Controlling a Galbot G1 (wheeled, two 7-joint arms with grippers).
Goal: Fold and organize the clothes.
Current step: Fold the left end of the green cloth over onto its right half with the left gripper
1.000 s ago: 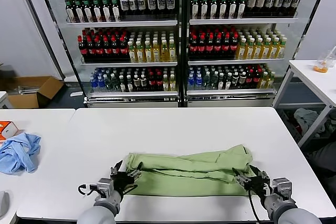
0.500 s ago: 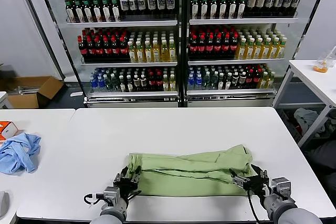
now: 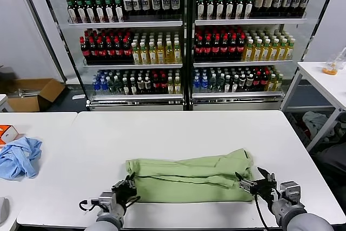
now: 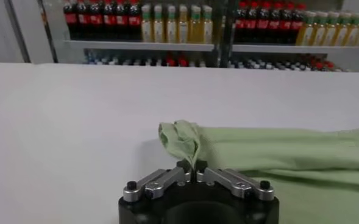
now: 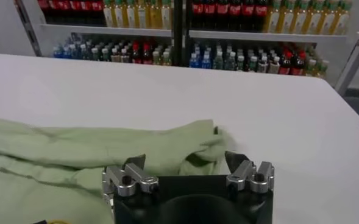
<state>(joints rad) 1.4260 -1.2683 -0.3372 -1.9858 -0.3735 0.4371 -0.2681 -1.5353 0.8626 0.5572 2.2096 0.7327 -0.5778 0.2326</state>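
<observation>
The light green T-shirt [image 3: 189,178] lies folded into a long band across the near part of the white table [image 3: 178,128]; its print is hidden. My left gripper [image 3: 128,186] is at the band's left end and is shut on a pinch of the cloth, seen in the left wrist view [image 4: 191,168] gripping the shirt's bunched corner [image 4: 182,137]. My right gripper [image 3: 254,183] is at the band's right end, open, its jaws straddling the shirt's edge [image 5: 191,149] in the right wrist view [image 5: 185,163] without gripping it.
A smaller light blue garment [image 3: 19,156] and an orange box [image 3: 6,132] lie on the left table. Drink fridges [image 3: 184,36] stand behind. Another white table [image 3: 324,79] is at the far right, a cardboard box [image 3: 32,93] on the floor at left.
The shirt's left end has shifted slightly left with my left gripper shut on it. My left gripper has moved only a little. The right gripper has barely moved.
</observation>
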